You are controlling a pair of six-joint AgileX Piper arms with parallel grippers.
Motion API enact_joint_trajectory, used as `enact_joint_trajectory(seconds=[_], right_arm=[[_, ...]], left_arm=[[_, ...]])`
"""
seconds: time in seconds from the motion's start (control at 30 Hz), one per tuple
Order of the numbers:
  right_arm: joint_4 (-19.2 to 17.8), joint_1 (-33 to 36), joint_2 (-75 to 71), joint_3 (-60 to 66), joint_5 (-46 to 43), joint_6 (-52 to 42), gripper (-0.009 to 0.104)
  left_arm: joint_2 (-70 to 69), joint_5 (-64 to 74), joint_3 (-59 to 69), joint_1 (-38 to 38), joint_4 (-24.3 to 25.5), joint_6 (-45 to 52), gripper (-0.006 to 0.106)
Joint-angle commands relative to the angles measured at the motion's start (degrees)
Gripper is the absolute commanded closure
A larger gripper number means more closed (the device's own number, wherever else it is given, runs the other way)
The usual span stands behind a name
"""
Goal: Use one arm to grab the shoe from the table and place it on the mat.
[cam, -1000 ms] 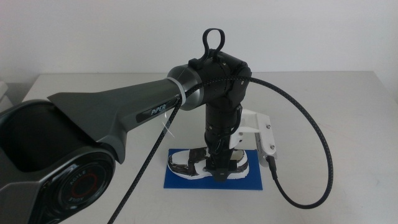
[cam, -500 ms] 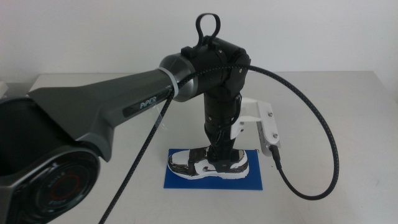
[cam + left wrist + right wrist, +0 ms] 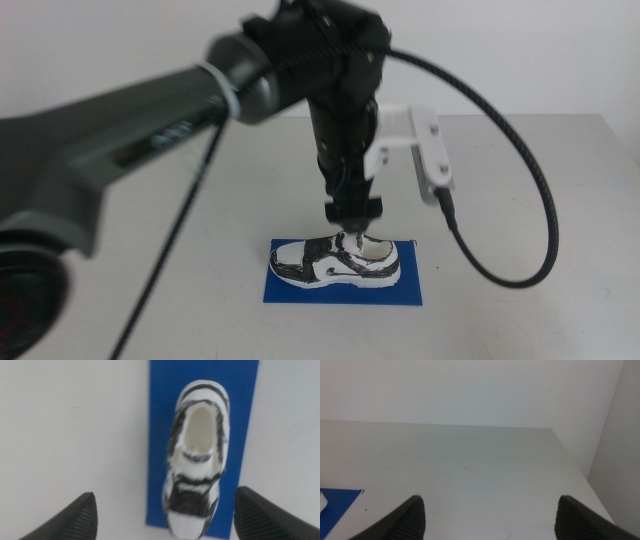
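Note:
The white sneaker (image 3: 337, 262) with black patches and a black swoosh stands upright on the deep blue mat (image 3: 415, 292) near the table's front centre. The dark left arm (image 3: 150, 140) reaches in from the left; its gripper (image 3: 352, 214) hangs just above the shoe's opening, clear of it. In the left wrist view the shoe (image 3: 197, 485) lies on the mat (image 3: 160, 435) below the left gripper (image 3: 167, 515), whose jaws are wide apart and empty. The right gripper (image 3: 490, 517) is open over bare table, out of the middle view.
The off-white table (image 3: 540, 180) spreads around the mat. A white bracket (image 3: 425, 150) and a thick black cable (image 3: 530, 220) hang off the left arm to the shoe's right. A corner of the mat (image 3: 335, 502) shows in the right wrist view.
The left gripper has let go of the shoe and risen straight up off it. The shoe stays on the mat. The arm has lifted higher in the view.

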Motion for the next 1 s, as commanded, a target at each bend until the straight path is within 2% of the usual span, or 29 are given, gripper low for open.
enact_joint_trajectory(seconds=[0.0, 0.13, 0.6, 0.73, 0.83, 0.97], right_arm=[[-0.49, -0.26, -1.20, -0.54, -4.52, -0.73, 0.029], [-0.49, -0.26, -1.20, -0.54, -4.52, -0.73, 0.029], [-0.49, -0.26, -1.20, -0.54, -4.52, -0.73, 0.029], [-0.49, -0.26, -1.20, -0.54, -4.52, -0.73, 0.029], [-0.49, -0.26, -1.20, -0.54, -4.52, -0.73, 0.029], [-0.49, -0.26, -1.20, -0.54, -4.52, -0.73, 0.029]], left_arm=[[-6.67, 5.30, -1.28, -0.30, 1.42, -1.16, 0.007], [-12.16, 5.30, -1.28, 0.54, 4.20, -1.27, 0.007], [-30.97, 5.23, -1.04, 10.47, 4.84, -4.67, 0.007], [-38.19, 3.73, 4.66, 13.75, 8.08, -12.53, 0.007], [-44.67, -4.65, 12.93, 17.26, 10.89, -15.56, 0.007], [-54.72, -23.11, 27.14, 24.22, 9.71, -15.56, 0.007]])
